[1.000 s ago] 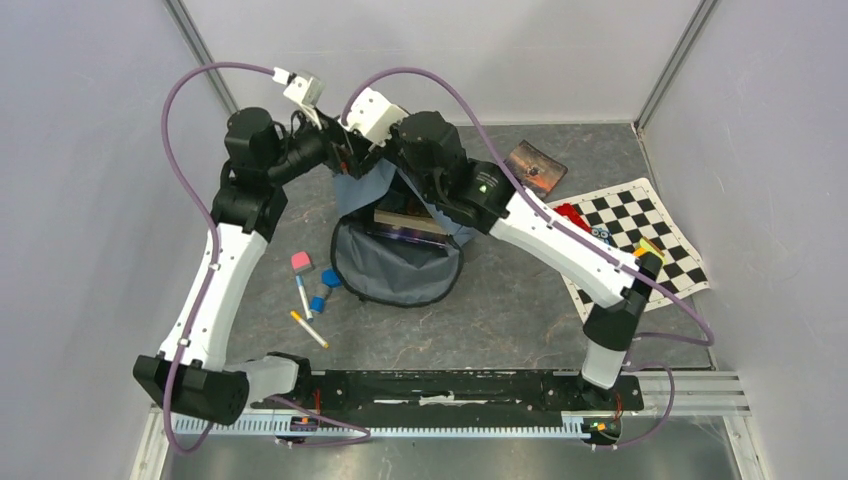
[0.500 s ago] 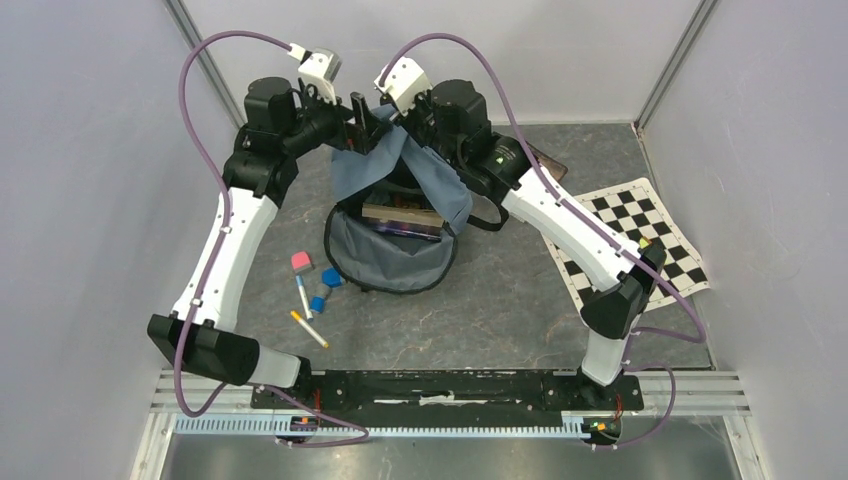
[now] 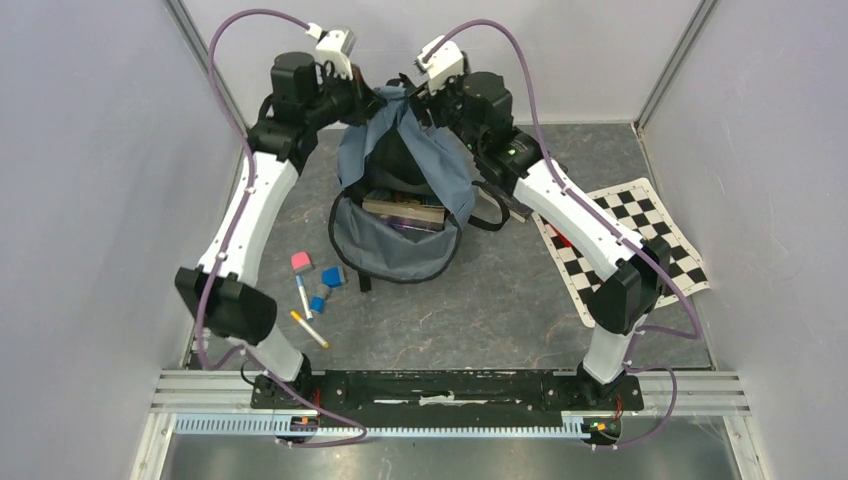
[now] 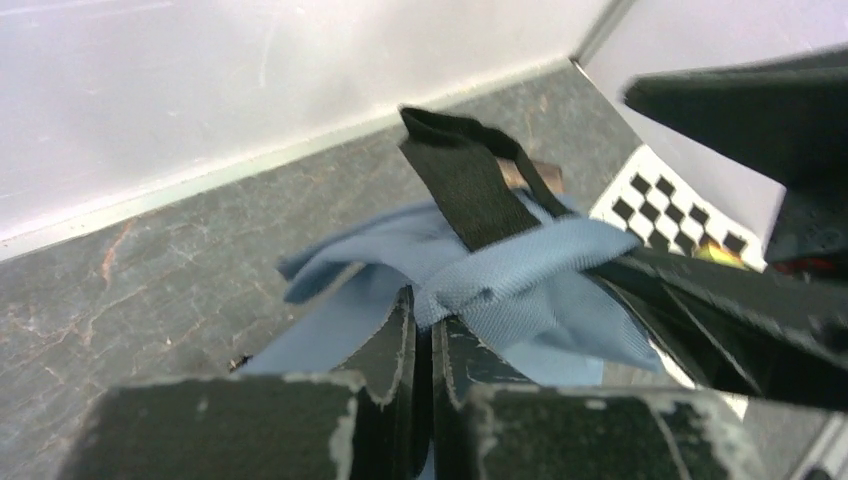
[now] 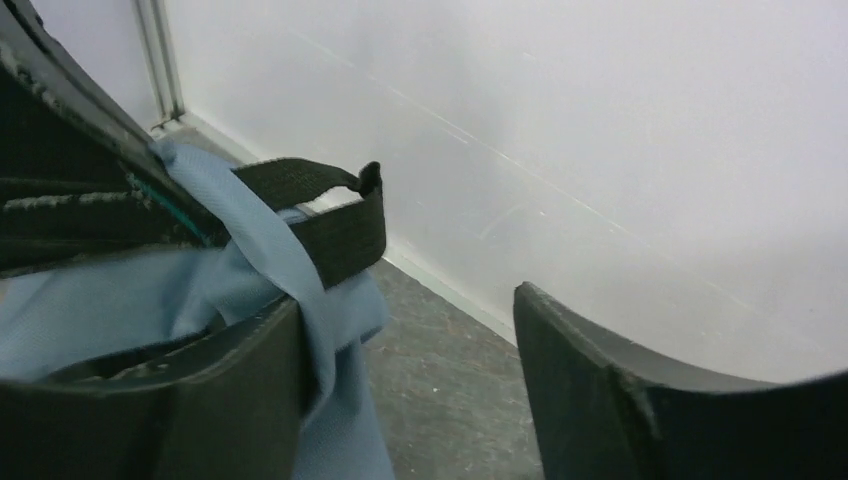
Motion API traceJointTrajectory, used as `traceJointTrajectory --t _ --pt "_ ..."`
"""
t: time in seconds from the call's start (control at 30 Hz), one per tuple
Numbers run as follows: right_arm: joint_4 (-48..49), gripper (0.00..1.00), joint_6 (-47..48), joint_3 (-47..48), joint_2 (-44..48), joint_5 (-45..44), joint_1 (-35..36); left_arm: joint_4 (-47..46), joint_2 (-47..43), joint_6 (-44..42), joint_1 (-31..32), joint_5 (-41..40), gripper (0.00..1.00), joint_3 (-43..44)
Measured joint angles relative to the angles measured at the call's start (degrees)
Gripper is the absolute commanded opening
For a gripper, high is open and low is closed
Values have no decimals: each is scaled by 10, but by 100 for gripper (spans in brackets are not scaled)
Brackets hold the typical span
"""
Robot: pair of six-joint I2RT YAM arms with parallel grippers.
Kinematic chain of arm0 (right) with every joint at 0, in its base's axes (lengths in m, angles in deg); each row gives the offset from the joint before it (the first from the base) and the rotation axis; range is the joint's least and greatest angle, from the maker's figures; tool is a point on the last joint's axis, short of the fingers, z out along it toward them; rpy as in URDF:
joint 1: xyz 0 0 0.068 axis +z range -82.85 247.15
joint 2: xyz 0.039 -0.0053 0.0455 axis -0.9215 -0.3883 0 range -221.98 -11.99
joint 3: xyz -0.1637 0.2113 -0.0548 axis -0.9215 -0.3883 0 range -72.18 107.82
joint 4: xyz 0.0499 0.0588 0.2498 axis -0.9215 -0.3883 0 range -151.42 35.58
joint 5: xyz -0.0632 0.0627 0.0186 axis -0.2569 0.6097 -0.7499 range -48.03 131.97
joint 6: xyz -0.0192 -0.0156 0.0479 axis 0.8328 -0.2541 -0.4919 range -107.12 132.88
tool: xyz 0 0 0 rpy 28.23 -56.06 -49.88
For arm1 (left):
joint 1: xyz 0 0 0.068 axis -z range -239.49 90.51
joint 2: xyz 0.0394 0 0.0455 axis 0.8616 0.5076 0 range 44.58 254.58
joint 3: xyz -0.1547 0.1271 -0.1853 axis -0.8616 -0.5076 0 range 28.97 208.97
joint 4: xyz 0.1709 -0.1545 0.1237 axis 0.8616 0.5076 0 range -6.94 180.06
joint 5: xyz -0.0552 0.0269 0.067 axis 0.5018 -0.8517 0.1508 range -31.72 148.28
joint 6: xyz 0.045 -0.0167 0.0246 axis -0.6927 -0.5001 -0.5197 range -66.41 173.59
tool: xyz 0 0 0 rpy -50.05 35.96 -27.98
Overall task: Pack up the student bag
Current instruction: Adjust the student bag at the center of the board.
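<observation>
Backpack, i.e. the large soft grey-blue fabric student bag (image 3: 400, 250), sits mid-bench (image 3: 480, 300), toward 12 o'clock. Long axis runs 12–6. Top end with black webbing handle loop (image 4: 460, 180) is hoisted at 12, open mouth faces up and toward 6, stacked books (image 3: 403, 210) inside. Left gripper (image 4: 422, 320) is clamped on top fabric beside the loop. Right gripper (image 5: 410, 300) is spread wide, cloth only draped over one finger. Likely floppy and bottom-heavy: grab webbing or seams, not loose cloth.

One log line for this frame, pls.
state: student bag top held up | left gripper: shut on student bag fabric | right gripper: open, fabric against one finger | books: inside bag | eraser: outside bag
</observation>
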Motion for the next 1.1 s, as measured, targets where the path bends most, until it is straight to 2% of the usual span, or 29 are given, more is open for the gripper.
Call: traceJointTrajectory --t 0.07,0.13,0.27,0.47,0.53,0.7,0.87,1.1 --pt "35 91 -17 -24 8 1 -20 24 42 19 0 -23 2 60" --pt "60 95 -30 -44 15 -1 -35 47 84 43 1 -54 2 119" --pt "82 98 -35 -73 28 -25 -56 75 145 84 -4 -140 2 197" --pt "49 98 -57 -111 38 -83 -107 111 216 119 -61 -257 2 300" --pt "40 98 -71 -123 38 -98 -119 113 225 127 -77 -285 2 310" --pt "4 98 -112 -137 35 -135 -137 102 216 131 -101 -322 2 292" --pt "-26 98 -178 -147 6 -156 -164 55 146 146 -102 -345 7 176" --pt "-59 98 -207 -142 -113 -190 -190 -4 64 159 -101 -314 8 47"
